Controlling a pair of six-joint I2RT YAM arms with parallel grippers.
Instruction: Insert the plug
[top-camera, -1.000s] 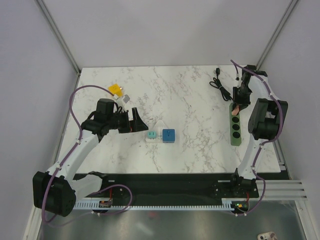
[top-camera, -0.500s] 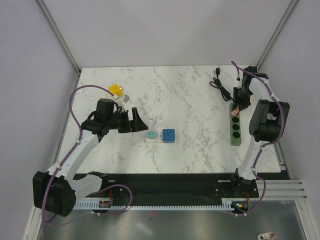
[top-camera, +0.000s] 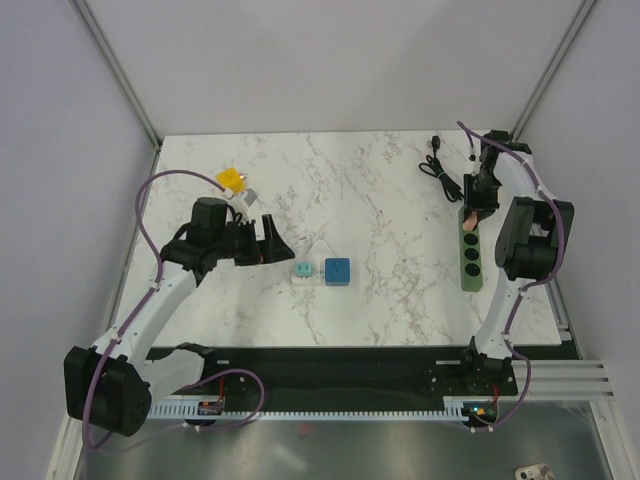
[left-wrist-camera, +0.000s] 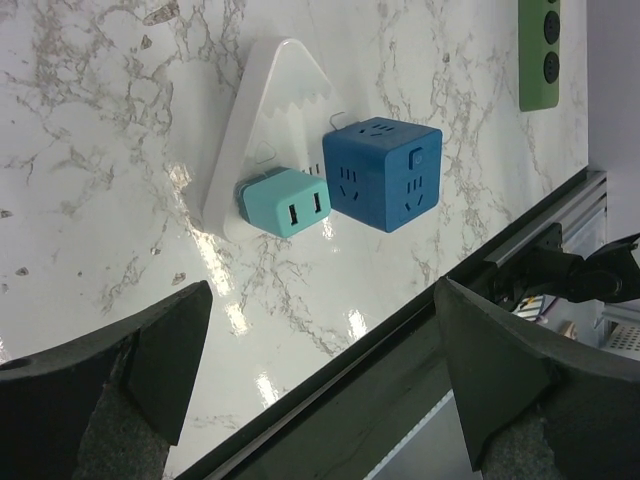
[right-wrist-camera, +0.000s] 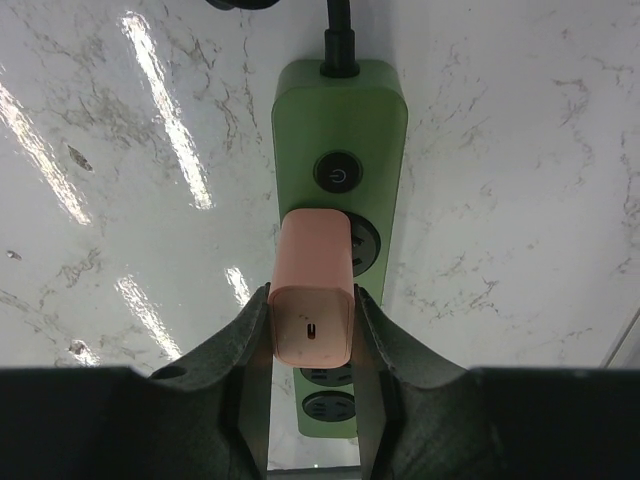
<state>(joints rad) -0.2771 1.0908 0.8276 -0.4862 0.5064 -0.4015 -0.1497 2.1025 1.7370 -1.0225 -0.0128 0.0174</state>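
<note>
A pink plug (right-wrist-camera: 313, 290) is clamped between my right gripper's (right-wrist-camera: 312, 312) two fingers. Its far end meets the green power strip (right-wrist-camera: 340, 110) at the first socket below the round power button. I cannot see the prongs. From above, the plug (top-camera: 468, 214) and right gripper (top-camera: 472, 205) hover at the far end of the strip (top-camera: 471, 258), at the table's right side. My left gripper (top-camera: 272, 241) hangs wide open and holds nothing, left of the table's middle.
A white triangular block (left-wrist-camera: 262, 120), a teal adapter (left-wrist-camera: 286, 203) and a blue socket cube (left-wrist-camera: 385, 175) lie ahead of the left gripper (left-wrist-camera: 322, 288). A yellow piece (top-camera: 231, 179) sits far left. The strip's black cable (top-camera: 446, 176) coils at the back right.
The right wrist has shifted very slightly toward the far left above the strip, still holding the plug. The left arm has not moved.
</note>
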